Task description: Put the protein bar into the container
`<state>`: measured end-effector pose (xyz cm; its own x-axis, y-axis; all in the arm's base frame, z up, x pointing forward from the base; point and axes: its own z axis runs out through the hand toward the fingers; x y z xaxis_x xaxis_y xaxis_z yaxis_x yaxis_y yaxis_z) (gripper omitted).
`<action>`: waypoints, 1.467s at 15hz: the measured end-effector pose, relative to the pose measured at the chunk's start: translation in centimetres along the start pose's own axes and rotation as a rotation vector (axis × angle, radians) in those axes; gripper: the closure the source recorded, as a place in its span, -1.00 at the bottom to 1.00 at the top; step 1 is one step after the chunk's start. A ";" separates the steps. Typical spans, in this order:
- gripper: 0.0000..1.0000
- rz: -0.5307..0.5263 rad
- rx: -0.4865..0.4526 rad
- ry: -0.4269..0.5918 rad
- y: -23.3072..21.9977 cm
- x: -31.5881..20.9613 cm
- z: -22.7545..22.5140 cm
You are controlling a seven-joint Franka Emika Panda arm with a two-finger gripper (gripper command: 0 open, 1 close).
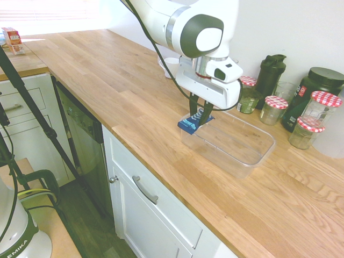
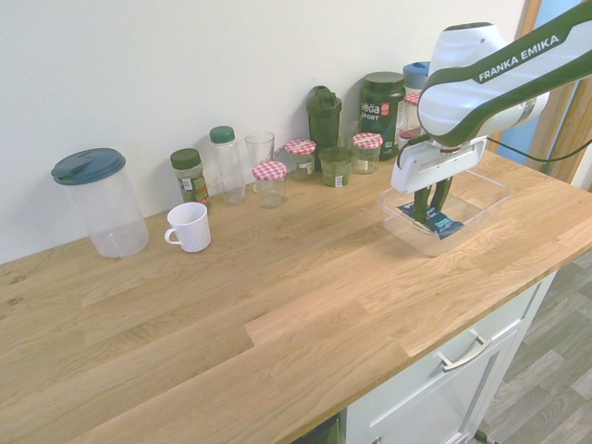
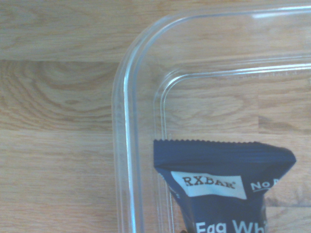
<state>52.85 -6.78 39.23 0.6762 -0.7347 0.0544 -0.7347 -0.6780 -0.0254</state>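
The protein bar (image 1: pixel 191 123), in a dark blue wrapper with white print, hangs between the fingers of my gripper (image 1: pixel 199 119), which is shut on it. It sits at one end of the container (image 1: pixel 258 157), a clear shallow plastic tub on the wooden counter. In the second exterior view the protein bar (image 2: pixel 438 222) is held up at the rim of the container (image 2: pixel 410 236), under the gripper (image 2: pixel 430 213). In the wrist view the protein bar (image 3: pixel 223 189) is seen just inside a rounded corner of the container (image 3: pixel 125 121). The bar does not touch the tub's floor.
Glass jars with red-checked lids (image 1: pixel 275 109), a dark shaker bottle (image 1: pixel 270 72) and a dark tub (image 1: pixel 317 88) line the wall behind the container. Along the wall stand a white mug (image 2: pixel 189 227), a glass (image 2: pixel 260 153) and a tall clear canister (image 2: pixel 100 202). The counter's front edge (image 1: pixel 161 172) is close.
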 end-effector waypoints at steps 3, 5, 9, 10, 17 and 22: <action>-1.00 0.013 -0.004 -0.003 -0.2 0.1 0.3; -1.00 0.014 -0.005 -0.003 -0.2 0.2 0.4; -1.00 0.014 -0.004 -0.002 -0.3 0.3 0.3; -1.00 0.014 -0.003 -0.002 -0.4 0.3 0.3; -1.00 0.015 0.000 0.003 -0.4 0.4 0.3; -1.00 0.045 0.046 0.053 1.4 0.9 -4.0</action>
<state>52.17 -8.32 43.26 0.6378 -0.7631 0.1048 -0.7601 -0.6455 -0.0746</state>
